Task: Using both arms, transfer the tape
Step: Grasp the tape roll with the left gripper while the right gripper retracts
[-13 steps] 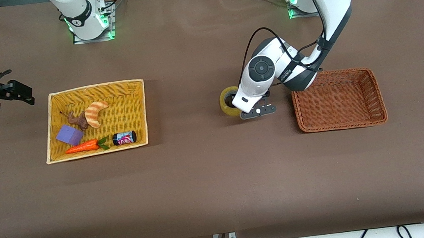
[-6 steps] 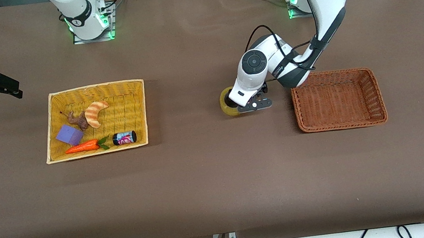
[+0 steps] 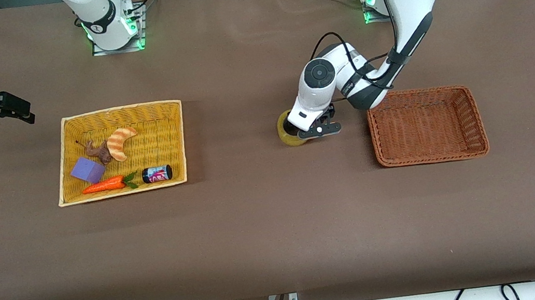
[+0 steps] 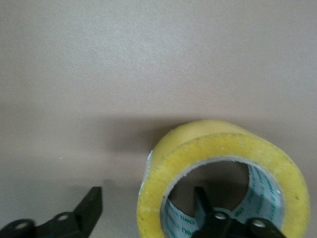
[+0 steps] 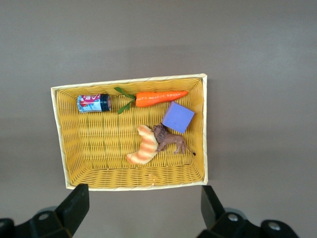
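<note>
We see the right hand point(image 3: 5, 106) at the upper left of the front view, fingers spread, over bare bench point(image 3: 269, 233) beside the yellow basket point(image 3: 71, 162); since half a second ago it has shifted slightly in frame. At frame centre the tape point(image 3: 288, 138), a yellowish translucent ring with a grey core, lies flat on the bench beside the brown basket point(image 3: 472, 116). The left hand point(image 3: 318, 131) hides most of it, spread, one finger point(image 4: 202, 206) inside the core and one point(image 4: 91, 208) outside, having settled farther onto the roll.
</note>
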Motion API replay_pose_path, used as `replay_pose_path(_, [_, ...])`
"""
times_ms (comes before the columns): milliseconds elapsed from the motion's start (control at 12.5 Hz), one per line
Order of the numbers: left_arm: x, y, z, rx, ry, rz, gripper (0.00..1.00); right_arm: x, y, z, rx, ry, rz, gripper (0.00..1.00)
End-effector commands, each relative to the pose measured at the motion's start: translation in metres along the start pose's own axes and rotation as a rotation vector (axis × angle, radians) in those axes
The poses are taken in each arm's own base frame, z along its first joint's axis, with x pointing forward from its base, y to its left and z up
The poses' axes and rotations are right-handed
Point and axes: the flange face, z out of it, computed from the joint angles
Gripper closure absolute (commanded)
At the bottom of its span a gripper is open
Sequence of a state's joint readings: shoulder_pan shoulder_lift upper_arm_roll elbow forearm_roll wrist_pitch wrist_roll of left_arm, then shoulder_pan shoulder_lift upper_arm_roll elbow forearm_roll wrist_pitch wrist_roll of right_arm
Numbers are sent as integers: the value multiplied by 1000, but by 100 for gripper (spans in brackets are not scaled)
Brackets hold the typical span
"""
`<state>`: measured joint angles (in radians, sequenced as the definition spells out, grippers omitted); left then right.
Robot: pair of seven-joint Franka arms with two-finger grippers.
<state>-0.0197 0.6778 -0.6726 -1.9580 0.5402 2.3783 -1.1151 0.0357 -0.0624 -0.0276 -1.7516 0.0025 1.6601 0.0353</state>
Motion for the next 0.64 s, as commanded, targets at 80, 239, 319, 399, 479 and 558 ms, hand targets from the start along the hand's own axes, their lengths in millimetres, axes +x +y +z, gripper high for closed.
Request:
replay_pose_path(80, [-2, 0, 5, -6, 15, -63, 100, 4, 4, -5, 21, 1, 23, 0])
replay_pose_path(239, [1, -2, 4, -9, 12, -75, 100, 9, 3, -7, 20, 7, 20, 0])
replay_pose_path(319, [4, -3, 3, -12, 9, -80, 100, 12, 2, -9, 21, 12, 17, 0])
replay_pose_path(399, [8, -6, -1, -14, 14, -76, 100, 12, 1, -10, 21, 13, 17, 0])
replay_pose_path(479, [18, -15, -12, -8, 28, -79, 100, 13, 1, -9, 21, 9, 14, 0])
replay_pose_path(558, [25, -24, -33, 3, 25, -44, 100, 13, 1, -8, 21, 5, 16, 0])
